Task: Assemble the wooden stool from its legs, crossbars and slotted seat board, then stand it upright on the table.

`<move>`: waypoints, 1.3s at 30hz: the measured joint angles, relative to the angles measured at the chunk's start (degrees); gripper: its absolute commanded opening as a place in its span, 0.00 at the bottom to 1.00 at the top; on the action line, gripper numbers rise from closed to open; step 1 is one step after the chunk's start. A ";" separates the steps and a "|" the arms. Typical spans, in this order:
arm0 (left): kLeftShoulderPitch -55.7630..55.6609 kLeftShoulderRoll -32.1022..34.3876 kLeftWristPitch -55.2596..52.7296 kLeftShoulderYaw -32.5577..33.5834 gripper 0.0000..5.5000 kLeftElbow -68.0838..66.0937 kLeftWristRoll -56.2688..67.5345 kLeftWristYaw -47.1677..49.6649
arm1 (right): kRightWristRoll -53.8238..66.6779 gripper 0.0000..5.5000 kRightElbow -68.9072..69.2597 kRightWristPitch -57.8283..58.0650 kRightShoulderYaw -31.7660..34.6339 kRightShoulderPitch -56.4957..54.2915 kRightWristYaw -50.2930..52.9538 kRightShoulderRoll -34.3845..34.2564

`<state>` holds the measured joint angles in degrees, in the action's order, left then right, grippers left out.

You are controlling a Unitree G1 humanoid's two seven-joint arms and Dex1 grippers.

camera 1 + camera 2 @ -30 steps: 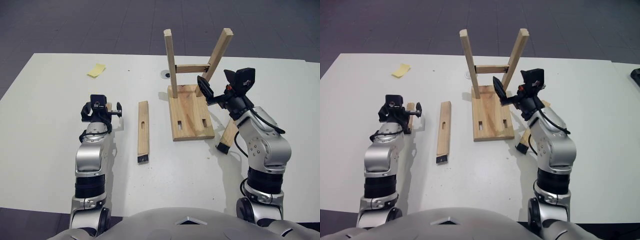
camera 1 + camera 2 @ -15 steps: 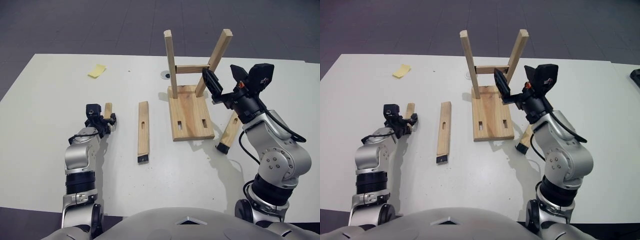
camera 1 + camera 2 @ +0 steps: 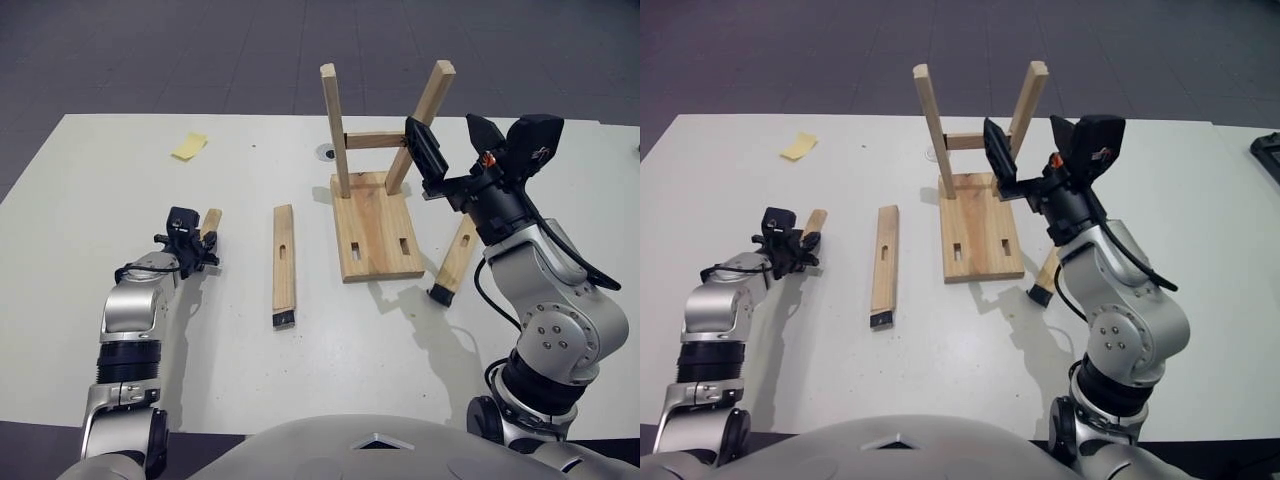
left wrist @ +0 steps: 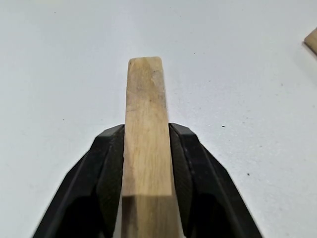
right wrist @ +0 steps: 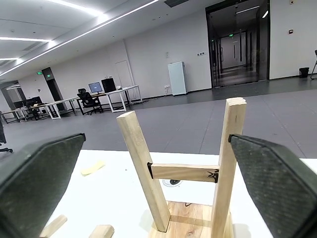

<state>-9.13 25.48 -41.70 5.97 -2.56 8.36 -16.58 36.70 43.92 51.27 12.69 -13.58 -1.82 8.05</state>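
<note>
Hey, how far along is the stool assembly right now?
Done: two upright wooden legs, joined by a wooden crossbar, stand in the slotted wooden seat board, which lies flat. In hand: the left gripper is shut on a short wooden bar; the right gripper is open beside the upright legs. Left: one loose wooden leg and another lie on the white table, and the stool is not yet stood upright.

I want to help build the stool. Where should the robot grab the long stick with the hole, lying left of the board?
The long stick is probably best pinched near its middle, from straight above, squeezing across its narrow width: it lies flat on the table, both long edges free.
</note>
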 measured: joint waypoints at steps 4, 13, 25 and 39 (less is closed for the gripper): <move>-1.87 0.49 -1.04 -1.12 0.24 -0.73 -0.58 0.18 | 2.22 0.98 -1.02 -0.56 0.95 -0.07 2.15 -2.29; -16.22 -1.97 15.18 1.87 0.24 1.97 0.54 0.65 | 17.44 0.98 -14.01 -7.27 5.38 -9.43 10.76 -15.95; -22.57 -3.46 16.30 -11.92 0.24 25.04 6.58 -13.31 | 32.85 0.98 -22.98 -13.06 2.74 -18.93 13.98 -15.20; -19.90 -5.59 17.39 -14.76 0.24 27.60 3.46 -11.18 | 41.78 0.57 -24.28 -10.05 -1.36 -19.30 15.00 -11.01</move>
<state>-29.03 19.89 -24.31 -8.80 25.04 11.83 -27.77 78.48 19.65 41.22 11.33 -32.87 13.18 -2.97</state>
